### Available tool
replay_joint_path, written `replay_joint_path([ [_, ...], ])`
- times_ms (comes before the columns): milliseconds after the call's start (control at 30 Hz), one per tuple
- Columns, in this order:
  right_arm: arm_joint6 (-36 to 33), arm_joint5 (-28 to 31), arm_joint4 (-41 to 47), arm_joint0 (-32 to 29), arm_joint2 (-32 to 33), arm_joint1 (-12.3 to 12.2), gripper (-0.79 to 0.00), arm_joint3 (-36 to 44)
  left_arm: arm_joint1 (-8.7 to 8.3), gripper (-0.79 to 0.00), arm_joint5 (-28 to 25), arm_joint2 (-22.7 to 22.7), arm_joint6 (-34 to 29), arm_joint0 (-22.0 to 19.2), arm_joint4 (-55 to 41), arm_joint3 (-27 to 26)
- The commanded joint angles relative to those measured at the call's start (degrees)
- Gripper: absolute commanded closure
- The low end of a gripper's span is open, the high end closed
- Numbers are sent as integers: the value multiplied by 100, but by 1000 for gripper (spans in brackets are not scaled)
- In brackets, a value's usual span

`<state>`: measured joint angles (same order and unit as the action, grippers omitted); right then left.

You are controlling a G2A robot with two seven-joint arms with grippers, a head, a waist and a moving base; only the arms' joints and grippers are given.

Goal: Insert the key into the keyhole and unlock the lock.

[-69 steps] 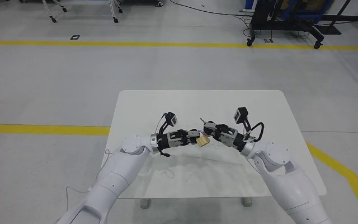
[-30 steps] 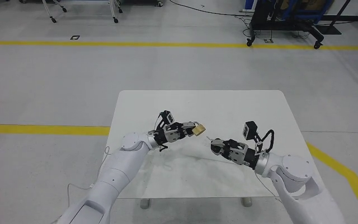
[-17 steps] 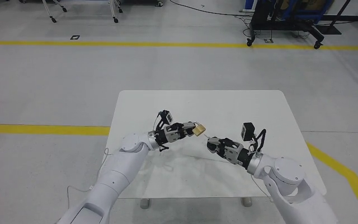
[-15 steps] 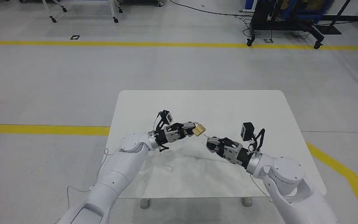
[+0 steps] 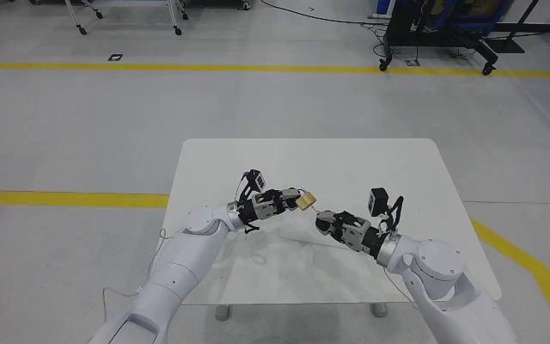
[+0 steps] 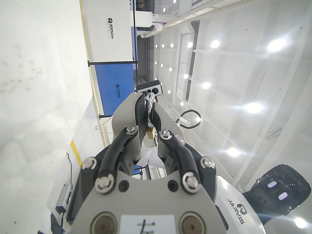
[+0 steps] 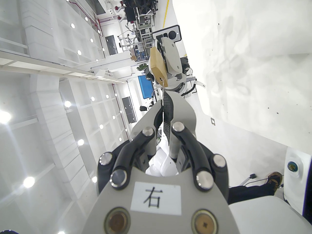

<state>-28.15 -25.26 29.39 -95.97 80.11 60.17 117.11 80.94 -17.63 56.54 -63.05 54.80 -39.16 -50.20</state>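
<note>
While both arms hang over the counter [image 5: 387, 163], lock [image 5: 306, 200]: brass, lifted off the surface, near the centre of the top view.
Left gripper [image 5: 292, 199]: narrow, pads clamped on the silver shackle [image 6: 149, 108]; the lock's brass body pokes out toward the other arm.
Right gripper [image 5: 320, 222]: pinched nearly closed on the key [image 7: 161, 84], just lower right of the lock in the top view.
Key: thin tip points at the lock's end face and touches it; depth in the keyhole cannot be told.
Counter: white, faintly scuffed.
</note>
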Motion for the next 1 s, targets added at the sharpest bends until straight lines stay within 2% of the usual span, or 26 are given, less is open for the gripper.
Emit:
replay_joint_path([
  [0, 6, 68, -87, -20, 2, -5, 0, 28, 1, 0, -3, 7, 7, 7, -1, -9],
  [267, 189, 269, -380, -34, -141, 6, 0, 60, 4, 0, -6, 23, 49, 25, 33, -33],
  [967, 272, 147, -469, 47, -216, 19, 0, 48, 16, 0, -24, 46, 7, 31, 83, -43],
])
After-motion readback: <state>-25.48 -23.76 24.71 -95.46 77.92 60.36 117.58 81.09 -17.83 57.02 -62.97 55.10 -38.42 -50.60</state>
